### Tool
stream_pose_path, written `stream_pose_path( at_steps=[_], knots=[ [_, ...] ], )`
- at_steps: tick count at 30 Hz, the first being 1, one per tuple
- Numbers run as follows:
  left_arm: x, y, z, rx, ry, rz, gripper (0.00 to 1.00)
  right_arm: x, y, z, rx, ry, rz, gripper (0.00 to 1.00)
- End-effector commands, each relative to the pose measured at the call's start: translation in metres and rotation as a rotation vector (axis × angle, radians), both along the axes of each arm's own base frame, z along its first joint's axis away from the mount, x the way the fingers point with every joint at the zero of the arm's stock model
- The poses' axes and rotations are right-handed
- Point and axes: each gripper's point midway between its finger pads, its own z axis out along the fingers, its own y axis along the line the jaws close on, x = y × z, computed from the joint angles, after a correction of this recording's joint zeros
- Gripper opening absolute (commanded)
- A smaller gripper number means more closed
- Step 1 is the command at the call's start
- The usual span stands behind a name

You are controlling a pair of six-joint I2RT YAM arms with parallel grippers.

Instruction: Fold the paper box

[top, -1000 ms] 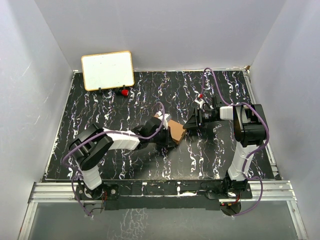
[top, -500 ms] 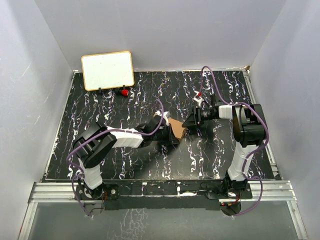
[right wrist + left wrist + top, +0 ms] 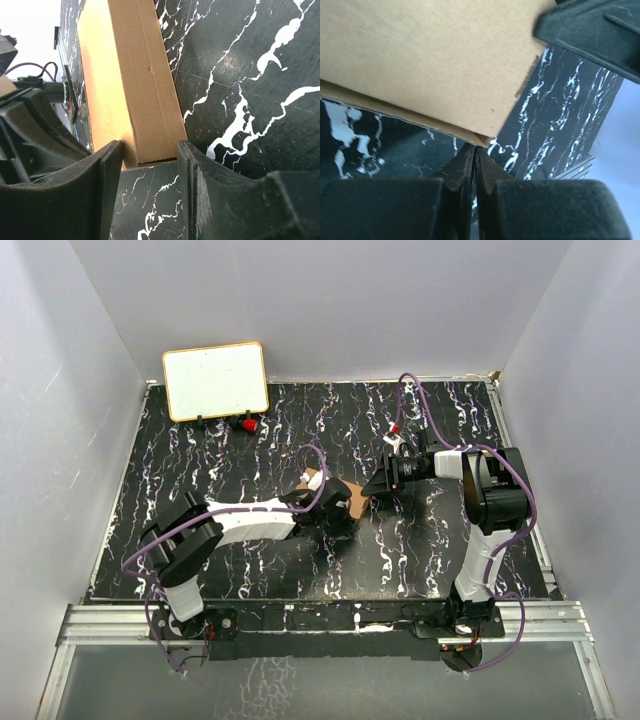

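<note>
The paper box (image 3: 352, 499) is a small brown carton lying on the black marbled table (image 3: 200, 475), mid-table between both arms. My right gripper (image 3: 379, 487) reaches in from the right. In the right wrist view its fingers (image 3: 107, 165) straddle the carton's near end (image 3: 135, 85), but my right gripper (image 3: 149, 150) is only part open, not shut on it. My left gripper (image 3: 335, 517) comes from the left and is shut with nothing between its fingers. In the left wrist view my left gripper (image 3: 474, 148) touches the lower corner of the paper box (image 3: 430, 65).
A white board with a tan frame (image 3: 215, 380) leans at the back left, with a small red object (image 3: 246, 424) in front of it. White walls enclose the table on three sides. Purple cables loop over both arms.
The left arm has stretched further right, bringing its shut tips against the carton's near corner. The right gripper has barely moved, with the carton's end still in it.
</note>
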Motion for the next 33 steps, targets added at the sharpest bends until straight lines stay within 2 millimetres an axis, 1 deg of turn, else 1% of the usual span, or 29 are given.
stream_pose_path(
  at_steps=[1, 3, 5, 7, 10, 12, 15, 18, 19, 20, 22, 23, 24, 26, 28, 30, 31, 33],
  knots=[
    [0.016, -0.009, 0.032, -0.019, 0.025, 0.155, 0.0, -0.002, 0.001, -0.016, -0.059, -0.004, 0.0, 0.5],
    [0.021, -0.017, 0.032, -0.047, 0.032, 0.173, 0.0, -0.003, 0.001, -0.016, -0.057, -0.001, -0.001, 0.5],
    [0.029, -0.021, 0.033, -0.075, 0.027, 0.223, 0.0, -0.003, 0.0, -0.016, -0.058, 0.001, -0.003, 0.5],
    [0.037, -0.02, 0.034, -0.063, 0.025, 0.274, 0.01, -0.003, 0.0, -0.016, -0.059, 0.0, -0.003, 0.5],
    [0.046, -0.024, 0.038, -0.021, 0.002, 0.273, 0.02, -0.004, 0.001, -0.015, -0.054, 0.001, -0.001, 0.5],
    [0.05, -0.027, 0.044, -0.033, -0.024, 0.257, 0.03, -0.004, 0.001, -0.015, -0.052, 0.002, 0.0, 0.5],
    [0.056, -0.03, 0.07, -0.077, -0.148, 0.189, 0.06, -0.003, 0.001, -0.013, -0.048, 0.001, 0.0, 0.5],
    [0.057, -0.021, 0.097, -0.059, -0.322, 0.071, 0.11, -0.003, 0.001, -0.011, -0.042, -0.002, 0.001, 0.51],
    [0.056, -0.018, 0.106, -0.047, -0.388, 0.018, 0.14, -0.003, 0.001, -0.011, -0.041, -0.001, 0.002, 0.51],
    [0.051, -0.011, 0.109, -0.034, -0.434, -0.032, 0.21, -0.003, 0.001, -0.011, -0.039, -0.003, 0.003, 0.51],
    [0.041, -0.003, 0.119, -0.041, -0.535, -0.152, 0.39, -0.002, 0.002, -0.009, -0.031, -0.014, 0.01, 0.52],
    [0.035, 0.002, 0.119, -0.049, -0.569, -0.203, 0.49, -0.002, 0.001, -0.008, -0.027, -0.017, 0.011, 0.52],
    [0.029, 0.011, 0.118, -0.053, -0.587, -0.23, 0.56, -0.002, 0.001, -0.005, -0.022, -0.024, 0.015, 0.52],
    [0.021, 0.028, 0.116, -0.084, -0.601, -0.243, 0.64, -0.001, 0.001, -0.001, -0.008, -0.038, 0.02, 0.53],
    [0.019, 0.046, 0.115, -0.149, -0.585, -0.213, 0.7, -0.001, 0.0, 0.003, 0.009, -0.048, 0.023, 0.54],
    [0.021, 0.063, 0.117, -0.241, -0.564, -0.16, 0.75, 0.0, -0.002, 0.009, 0.044, -0.055, 0.03, 0.56],
    [0.023, 0.072, 0.117, -0.284, -0.552, -0.132, 0.79, -0.001, -0.003, 0.016, 0.082, -0.057, 0.037, 0.57],
    [0.026, 0.085, 0.122, -0.379, -0.55, -0.095, 0.82, 0.0, -0.01, 0.029, 0.154, -0.063, 0.041, 0.6]
  ],
)
